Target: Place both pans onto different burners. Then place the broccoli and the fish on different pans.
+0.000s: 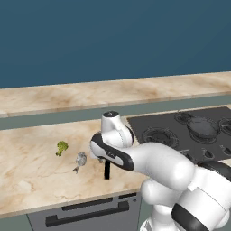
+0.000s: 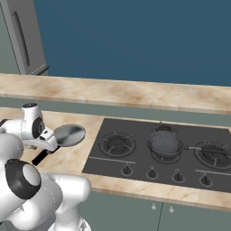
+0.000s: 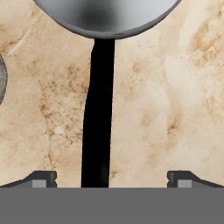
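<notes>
One pan already sits on a burner at the middle right of the picture. The gripper is spread apart over the black handle of the second pan, on the counter at the left. The broccoli and fish wait there too.

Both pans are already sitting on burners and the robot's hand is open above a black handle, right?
Not both. One pan sits on a burner; the silver pan lies on the counter, as the right base view shows. The gripper is open above its handle.
</notes>
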Available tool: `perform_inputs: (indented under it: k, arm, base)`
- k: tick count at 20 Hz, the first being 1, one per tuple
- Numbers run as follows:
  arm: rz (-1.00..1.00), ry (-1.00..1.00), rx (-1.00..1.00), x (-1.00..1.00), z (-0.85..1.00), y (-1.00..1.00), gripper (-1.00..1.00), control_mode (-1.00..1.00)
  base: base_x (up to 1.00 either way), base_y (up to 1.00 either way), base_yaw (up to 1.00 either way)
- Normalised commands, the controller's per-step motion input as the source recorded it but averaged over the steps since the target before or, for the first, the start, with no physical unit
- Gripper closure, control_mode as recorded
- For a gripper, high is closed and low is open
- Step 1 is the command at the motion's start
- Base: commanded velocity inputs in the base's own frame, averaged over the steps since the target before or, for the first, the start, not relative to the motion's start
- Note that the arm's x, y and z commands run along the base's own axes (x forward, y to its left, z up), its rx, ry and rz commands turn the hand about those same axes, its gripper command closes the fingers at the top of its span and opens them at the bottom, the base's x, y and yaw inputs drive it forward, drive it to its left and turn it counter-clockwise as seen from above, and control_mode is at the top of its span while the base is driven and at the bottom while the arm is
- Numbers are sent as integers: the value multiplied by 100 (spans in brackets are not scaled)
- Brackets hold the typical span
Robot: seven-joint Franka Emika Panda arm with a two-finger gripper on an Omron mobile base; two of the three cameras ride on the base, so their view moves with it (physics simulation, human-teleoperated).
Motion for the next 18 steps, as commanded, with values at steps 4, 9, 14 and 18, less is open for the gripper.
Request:
perform_inputs:
  k: [4,9,14,18]
  arm:
    - [0,0,0,14,-16,7,-100,-100]
    - [0,0,0,11,-20,7,-100,-100]
    - [0,0,0,2,-17,3,-100,-100]
    - [0,0,0,0,-12,0,-100,-100]
  base:
    - [0,0,0]
    - [0,0,0]
    - [0,0,0]
    - [0,0,0]
